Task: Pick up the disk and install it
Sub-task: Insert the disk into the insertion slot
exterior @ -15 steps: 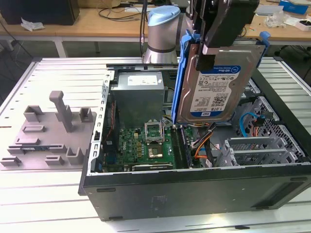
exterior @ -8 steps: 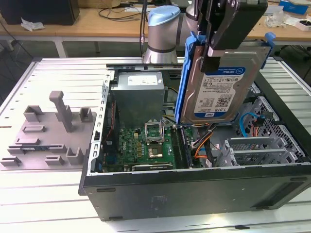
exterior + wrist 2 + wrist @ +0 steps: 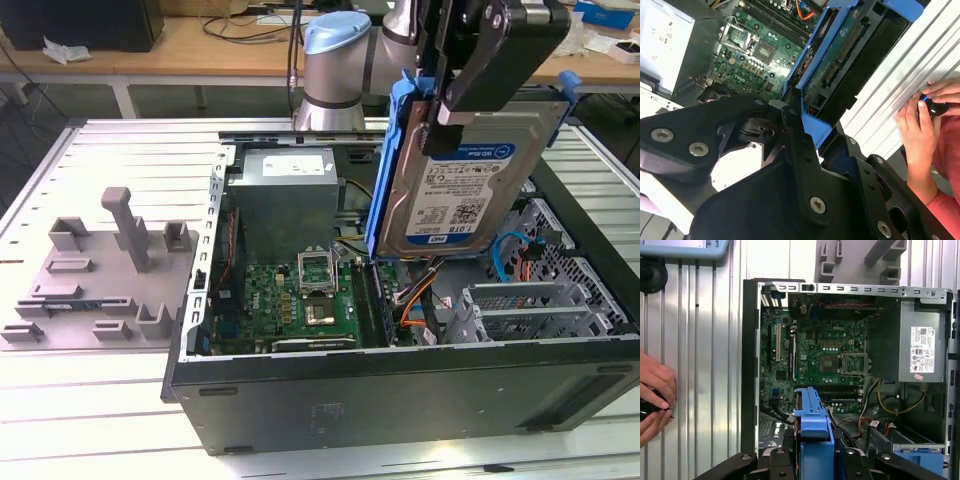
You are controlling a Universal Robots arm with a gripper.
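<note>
The disk [image 3: 455, 195], a silver hard drive with a white-and-blue label in a blue carrier frame, hangs on edge and tilted above the open computer case [image 3: 400, 390]. My gripper [image 3: 440, 125] is shut on its upper end, one black finger [image 3: 462, 85] lying across the labelled face. In the second wrist view the disk's [image 3: 840, 50] green circuit-board side and blue frame run away from the gripper [image 3: 799, 131]. In the first wrist view the blue carrier edge [image 3: 812, 427] stands between the black jaws, over the case floor beside the motherboard [image 3: 825, 350].
A grey power-supply box [image 3: 285, 195] fills the case's far corner and a metal drive cage [image 3: 540, 305] sits at the exterior view's right. A grey fixture tray [image 3: 100, 285] lies on the slatted table. A person's hands [image 3: 920, 127] hold a small black object beside the case.
</note>
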